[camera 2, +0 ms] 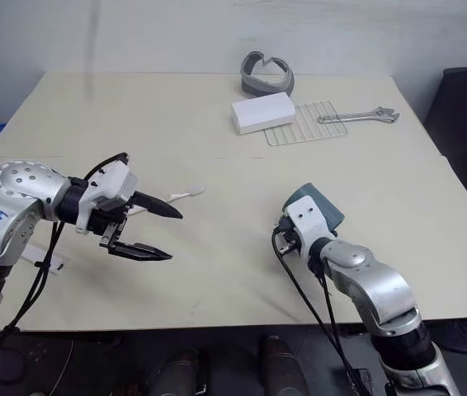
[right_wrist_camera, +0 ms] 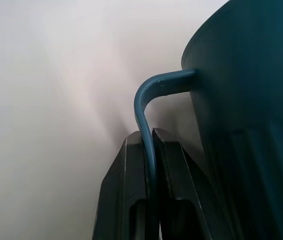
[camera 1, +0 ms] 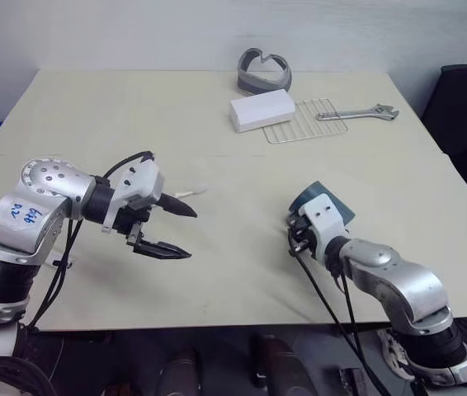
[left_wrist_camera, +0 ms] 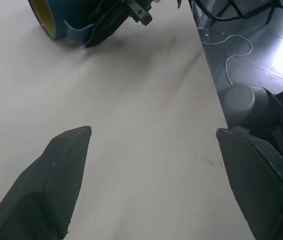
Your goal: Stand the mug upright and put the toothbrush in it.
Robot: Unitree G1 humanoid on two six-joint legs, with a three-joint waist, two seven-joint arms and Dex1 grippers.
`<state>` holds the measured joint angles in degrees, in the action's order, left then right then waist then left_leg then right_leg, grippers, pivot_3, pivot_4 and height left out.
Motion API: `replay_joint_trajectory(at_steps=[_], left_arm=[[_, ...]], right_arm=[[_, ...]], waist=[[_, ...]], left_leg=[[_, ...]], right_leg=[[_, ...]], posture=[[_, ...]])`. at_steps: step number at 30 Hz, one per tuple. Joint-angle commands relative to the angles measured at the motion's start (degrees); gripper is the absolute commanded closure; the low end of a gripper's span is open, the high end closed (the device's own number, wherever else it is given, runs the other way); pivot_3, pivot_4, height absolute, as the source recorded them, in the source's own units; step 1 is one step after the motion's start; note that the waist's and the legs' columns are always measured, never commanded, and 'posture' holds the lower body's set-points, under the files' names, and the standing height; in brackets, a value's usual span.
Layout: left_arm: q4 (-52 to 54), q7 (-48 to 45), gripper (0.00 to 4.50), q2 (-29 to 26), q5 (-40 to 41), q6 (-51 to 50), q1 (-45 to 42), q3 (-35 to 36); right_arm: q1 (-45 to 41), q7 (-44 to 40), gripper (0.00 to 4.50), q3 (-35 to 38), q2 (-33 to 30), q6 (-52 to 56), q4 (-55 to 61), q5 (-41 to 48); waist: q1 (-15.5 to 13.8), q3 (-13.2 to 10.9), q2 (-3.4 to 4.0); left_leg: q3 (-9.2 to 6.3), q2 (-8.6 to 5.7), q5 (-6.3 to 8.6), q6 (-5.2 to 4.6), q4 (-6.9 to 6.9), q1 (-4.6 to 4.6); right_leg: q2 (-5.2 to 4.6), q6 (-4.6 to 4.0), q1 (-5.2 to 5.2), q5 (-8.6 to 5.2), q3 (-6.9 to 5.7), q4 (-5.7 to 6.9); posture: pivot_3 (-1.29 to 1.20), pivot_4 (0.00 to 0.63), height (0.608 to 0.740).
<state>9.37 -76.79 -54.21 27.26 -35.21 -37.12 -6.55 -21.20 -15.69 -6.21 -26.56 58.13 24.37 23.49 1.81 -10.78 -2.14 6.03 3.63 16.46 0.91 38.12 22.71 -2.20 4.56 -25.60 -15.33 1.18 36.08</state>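
The right claw (right_wrist_camera: 149, 150) is clamped on the loop handle of the dark teal-blue ribbed mug (camera 1: 329, 200), which lies on its side on the pale surface (camera 1: 242, 264) just beyond that claw, its yellowish mouth turned toward the left claw. The left claw (camera 1: 176, 229) hangs wide apart with nothing between its fingers. Just past it lies the slim cream-white toothbrush (camera 1: 189, 193), its long axis running away from the claw's upper finger.

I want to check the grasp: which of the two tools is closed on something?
The right tool: its fingers pinch the handle of the mug. The left tool stands wide open above the table, holding nothing.
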Motion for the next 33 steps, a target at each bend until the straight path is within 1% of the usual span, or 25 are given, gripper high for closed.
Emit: replay_joint_trajectory(at_steps=[1,4,7,8,11,14,16,19,24,28,29,32,33], left_arm=[[2.0,2.2,0.26,-0.2,3.1,-2.8,0.3,5.0],[1.2,4.4,0.26,-1.0,4.8,-5.2,2.0,9.2],[1.1,5.9,0.26,-2.6,4.8,-6.2,4.6,12.6],[1.0,6.1,0.26,-3.0,4.8,-6.2,5.2,13.2],[1.2,6.5,0.26,-4.9,5.0,-6.6,7.0,15.5],[1.3,6.4,0.26,-6.1,5.2,-7.0,7.3,16.2],[1.5,6.5,0.26,-6.3,5.2,-7.2,6.5,15.7],[1.5,6.4,0.26,-6.3,5.1,-7.4,5.3,14.9],[0.6,5.5,0.26,-6.2,4.6,-7.0,3.6,13.4],[-0.6,4.9,0.26,-5.7,4.1,-6.3,1.9,11.5],[-1.0,4.7,0.26,-5.5,3.9,-6.0,1.4,11.0],[-2.1,4.2,0.26,-4.7,3.4,-5.0,0.0,9.5],[-2.5,4.0,0.26,-4.5,3.1,-4.6,-0.4,9.0]], right_arm=[[-3.6,-6.2,4.41,1.3,5.2,-9.3,0.2,3.7],[-6.5,-11.0,4.41,-0.3,12.0,-17.6,-3.6,5.0],[-8.3,-13.7,4.41,-3.4,18.7,-27.4,-11.3,2.1],[-8.6,-14.3,4.41,-4.0,20.0,-29.9,-13.3,1.1],[-10.0,-17.2,4.41,-4.4,25.9,-35.7,-22.2,1.8],[-10.6,-20.6,4.41,-4.4,29.6,-38.9,-30.7,2.0],[-9.4,-23.2,4.41,-4.7,30.3,-38.7,-33.5,2.4],[-7.1,-26.6,4.41,-5.0,29.6,-35.8,-32.9,4.0],[-4.6,-27.1,4.41,-3.9,27.0,-32.7,-28.7,4.6],[-2.5,-26.7,4.41,-3.5,23.4,-30.2,-23.8,4.6],[-2.0,-26.4,3.89,-3.4,22.6,-29.6,-22.8,4.5],[-0.5,-25.2,3.04,-2.9,21.1,-28.5,-19.9,4.9],[0.0,-24.8,2.65,-2.7,20.8,-28.4,-19.1,5.1]], waist=[[0.1,0.0,0.01],[0.4,0.0,0.04],[0.5,0.0,0.02],[0.5,0.0,0.03],[0.5,0.0,0.02],[0.5,0.0,0.02],[0.4,0.0,0.02],[0.2,0.0,0.02],[0.3,0.0,0.01],[0.2,0.0,0.01],[0.2,0.0,0.01],[0.1,0.0,0.01],[0.2,0.0,0.01]], left_leg=[[0.00,0.02,0.00,0.00,-0.01,-0.01],[-0.01,0.07,0.00,0.00,-0.04,-0.07],[-0.02,0.10,0.00,0.01,-0.07,-0.19],[0.00,0.10,0.01,0.02,-0.09,-0.23],[0.03,0.09,0.00,0.06,-0.09,-0.24],[0.08,0.08,0.00,0.10,-0.08,-0.25],[0.09,0.07,0.00,0.12,-0.08,-0.26],[0.10,0.06,0.02,0.16,-0.07,-0.25],[0.19,0.10,0.07,0.25,-0.08,-0.37],[0.19,0.09,0.07,0.27,-0.09,-0.42],[0.20,0.09,0.07,0.28,-0.08,-0.43],[0.20,0.08,0.06,0.29,-0.08,-0.42],[0.20,0.08,0.06,0.29,-0.08,-0.42]], right_leg=[[0.02,0.00,0.00,0.00,0.00,0.01],[0.10,-0.01,-0.02,-0.01,0.04,0.11],[0.11,-0.07,-0.01,-0.04,0.03,0.27],[0.10,-0.09,0.00,-0.05,0.04,0.32],[0.06,-0.12,0.00,-0.07,0.03,0.35],[0.00,-0.12,0.00,-0.07,0.03,0.38],[-0.03,-0.13,0.00,-0.07,0.01,0.40],[-0.07,-0.13,0.01,-0.07,0.00,0.39],[-0.08,-0.19,0.01,-0.11,-0.02,0.48],[-0.08,-0.23,0.01,-0.13,-0.02,0.56],[-0.08,-0.24,0.01,-0.14,-0.02,0.56],[-0.09,-0.24,0.01,-0.14,-0.01,0.55],[-0.09,-0.24,0.01,-0.14,-0.01,0.54]], posture=[[0.00,0.150,0.740],[0.00,0.150,0.740],[0.00,0.150,0.740],[0.00,0.150,0.740],[0.00,0.150,0.740],[0.00,0.150,0.740],[0.00,0.150,0.740],[0.00,0.150,0.740],[0.00,0.150,0.740],[0.00,0.150,0.740],[0.00,0.150,0.740],[0.00,0.150,0.740],[0.00,0.150,0.740]])
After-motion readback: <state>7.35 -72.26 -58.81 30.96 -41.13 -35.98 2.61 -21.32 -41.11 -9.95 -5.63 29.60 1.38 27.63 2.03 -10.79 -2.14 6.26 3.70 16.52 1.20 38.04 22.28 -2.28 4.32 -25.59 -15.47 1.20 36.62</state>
